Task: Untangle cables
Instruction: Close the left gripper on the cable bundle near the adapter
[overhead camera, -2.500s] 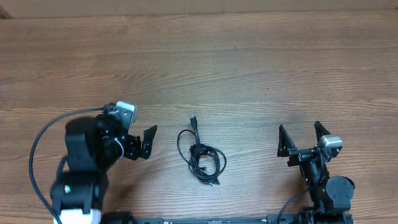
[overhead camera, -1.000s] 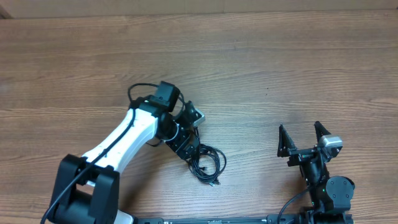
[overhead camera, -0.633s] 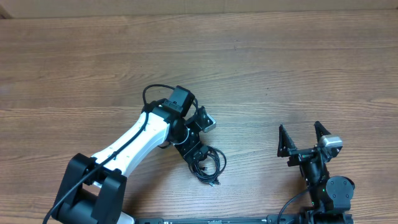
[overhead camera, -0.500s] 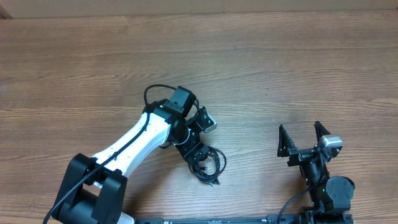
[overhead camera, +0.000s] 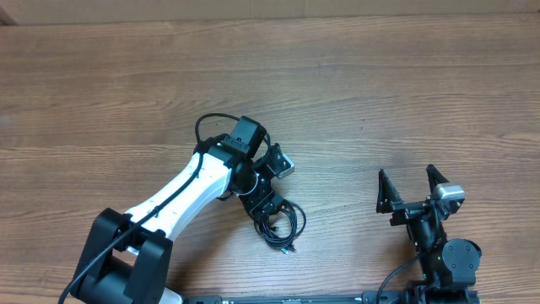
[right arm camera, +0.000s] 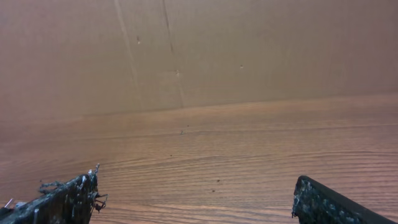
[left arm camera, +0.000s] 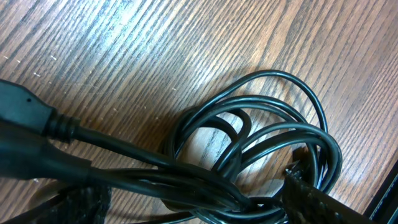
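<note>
- Two arms: my left gripper [overhead camera: 267, 209] is nearer, directly over the cables [overhead camera: 285, 224] on the table [overhead camera: 380, 84], jaws spread astride them, unclamped.
- Their loops lie toward my right gripper [overhead camera: 407, 187], which hangs open, well apart.

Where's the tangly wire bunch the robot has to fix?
Look at the wooden table, between the two robot arms. At the tip of the white arm lie the cables: a small bunch of thin black loops, thinner than that arm's own cord.
</note>
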Controlling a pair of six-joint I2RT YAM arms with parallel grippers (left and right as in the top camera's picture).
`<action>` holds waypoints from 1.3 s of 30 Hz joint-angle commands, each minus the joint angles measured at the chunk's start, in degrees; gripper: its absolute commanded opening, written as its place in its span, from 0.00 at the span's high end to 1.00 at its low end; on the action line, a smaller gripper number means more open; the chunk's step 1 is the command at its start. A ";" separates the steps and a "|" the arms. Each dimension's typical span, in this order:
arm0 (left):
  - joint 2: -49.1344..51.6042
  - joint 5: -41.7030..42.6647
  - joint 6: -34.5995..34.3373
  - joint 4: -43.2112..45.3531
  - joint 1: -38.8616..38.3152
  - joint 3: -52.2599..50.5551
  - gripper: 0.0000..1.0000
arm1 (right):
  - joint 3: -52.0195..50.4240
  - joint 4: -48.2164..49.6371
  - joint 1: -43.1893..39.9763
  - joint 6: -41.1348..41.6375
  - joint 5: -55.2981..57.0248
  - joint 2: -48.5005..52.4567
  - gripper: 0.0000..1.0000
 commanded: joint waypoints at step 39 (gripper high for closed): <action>0.83 -4.20 -3.61 9.51 -5.77 -5.90 0.96 | -0.57 0.31 -0.11 -0.15 0.52 -0.17 0.00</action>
